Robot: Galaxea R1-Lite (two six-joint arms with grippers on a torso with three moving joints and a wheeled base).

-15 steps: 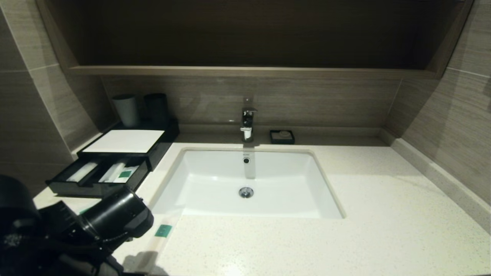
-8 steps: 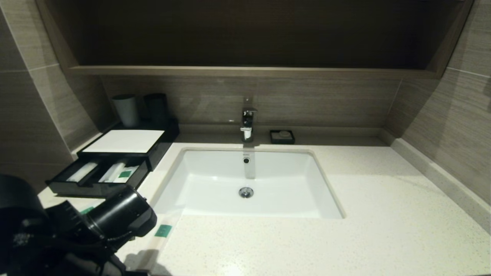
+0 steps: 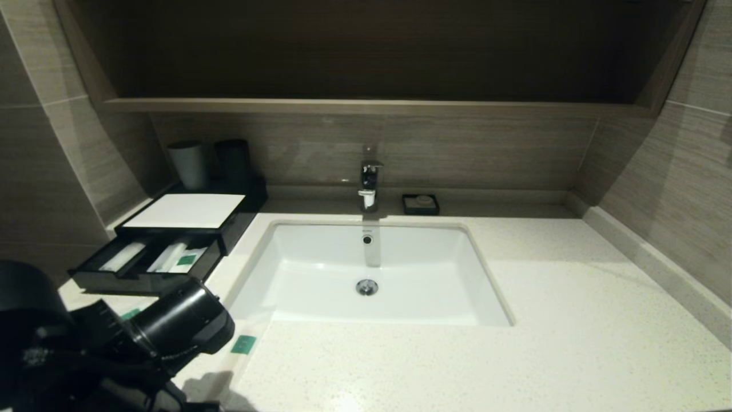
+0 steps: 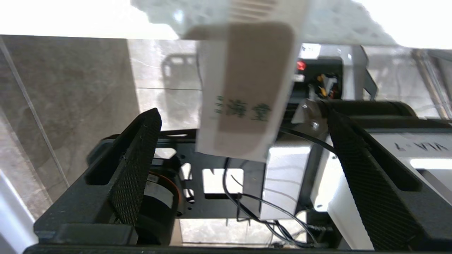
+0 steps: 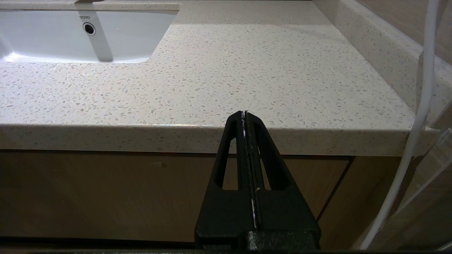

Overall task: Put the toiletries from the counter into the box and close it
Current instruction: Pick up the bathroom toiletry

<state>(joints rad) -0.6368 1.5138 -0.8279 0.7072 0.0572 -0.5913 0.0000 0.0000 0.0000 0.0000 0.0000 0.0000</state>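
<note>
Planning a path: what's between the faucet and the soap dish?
Nothing. The head view shows only bare counter between the faucet and the soap dish.

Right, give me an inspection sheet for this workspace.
Surface: speckled counter with sink set in.
Job's things: box drawer open, packets inside; one packet overhangs the counter edge.
Clutter: cups, soap dish, faucet.
Grippers: left gripper open either side of the overhanging packet, not gripping; right gripper shut, higher than the counter top.
Cables: white cable beside right gripper; black wires beyond left gripper.
Surroundings: tiled walls, wooden shelf.
</note>
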